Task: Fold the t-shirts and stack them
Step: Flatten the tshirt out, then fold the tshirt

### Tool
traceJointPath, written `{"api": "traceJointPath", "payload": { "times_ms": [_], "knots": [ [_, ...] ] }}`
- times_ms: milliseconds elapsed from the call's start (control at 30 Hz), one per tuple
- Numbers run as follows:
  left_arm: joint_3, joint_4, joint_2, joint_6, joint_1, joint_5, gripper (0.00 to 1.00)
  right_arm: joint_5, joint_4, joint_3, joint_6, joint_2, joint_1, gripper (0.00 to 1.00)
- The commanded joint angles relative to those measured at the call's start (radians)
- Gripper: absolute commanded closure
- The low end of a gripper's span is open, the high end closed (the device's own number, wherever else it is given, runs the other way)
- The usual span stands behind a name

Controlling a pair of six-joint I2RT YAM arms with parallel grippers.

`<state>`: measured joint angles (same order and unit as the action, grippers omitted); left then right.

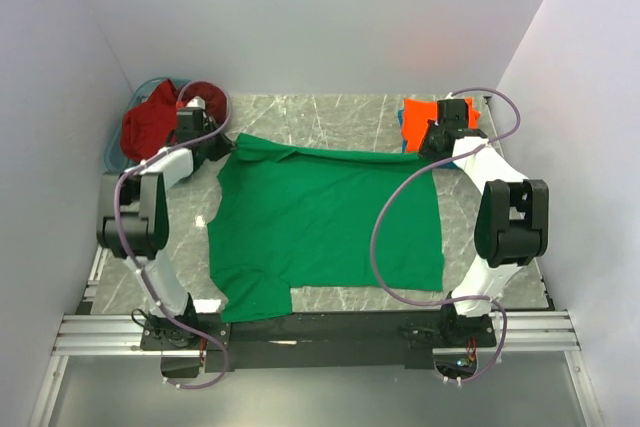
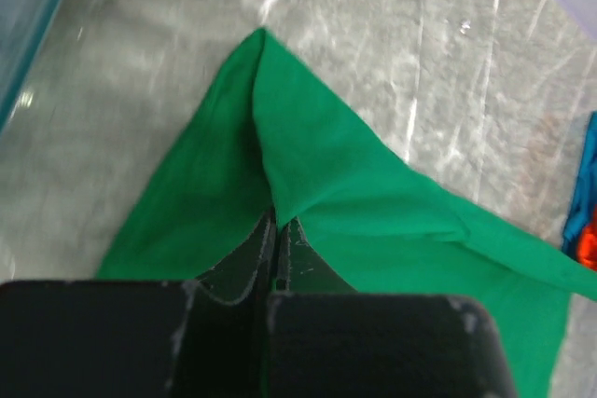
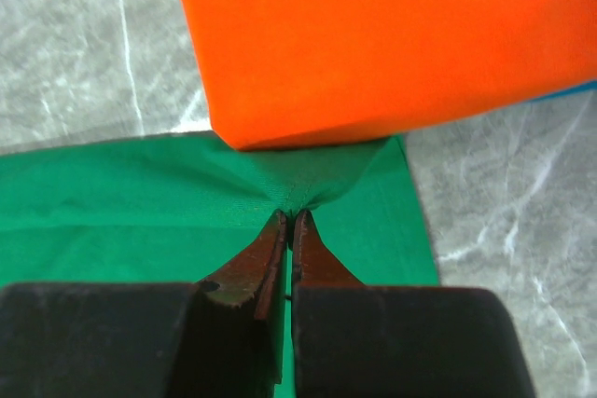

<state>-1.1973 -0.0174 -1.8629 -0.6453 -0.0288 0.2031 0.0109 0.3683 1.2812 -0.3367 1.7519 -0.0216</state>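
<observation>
A green t-shirt point(image 1: 325, 222) lies spread on the marble table. My left gripper point(image 1: 222, 147) is shut on its far left corner, where the cloth rises into a peaked fold point(image 2: 308, 165) above the fingertips. My right gripper point(image 1: 432, 150) is shut on the far right edge of the green t-shirt point(image 3: 187, 198), with the fabric puckered at the tips. A folded orange t-shirt point(image 3: 392, 34) lies just beyond the right gripper and overlaps that edge; it also shows in the top view point(image 1: 425, 114) over a blue one.
A heap of red t-shirts point(image 1: 150, 122) sits in a clear bin point(image 1: 112, 152) at the far left corner. White walls close in the table on three sides. A blue and orange edge point(image 2: 583, 221) shows at the right of the left wrist view.
</observation>
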Motion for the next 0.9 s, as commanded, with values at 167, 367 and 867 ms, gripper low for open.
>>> {"api": "traceJointPath", "payload": {
  "times_ms": [167, 367, 867],
  "knots": [
    [0.117, 0.123, 0.266, -0.106, -0.037, -0.137, 1.0, 0.031, 0.08, 0.052, 0.034, -0.074, 0.009, 1.0],
    [0.206, 0.203, 0.412, -0.172, -0.049, -0.188, 1.0, 0.029, 0.11, 0.076, 0.047, -0.089, 0.012, 1.0],
    [0.479, 0.293, 0.743, -0.336, -0.134, -0.231, 1.0, 0.021, 0.119, 0.106, 0.068, -0.08, 0.017, 1.0]
  ]
}}
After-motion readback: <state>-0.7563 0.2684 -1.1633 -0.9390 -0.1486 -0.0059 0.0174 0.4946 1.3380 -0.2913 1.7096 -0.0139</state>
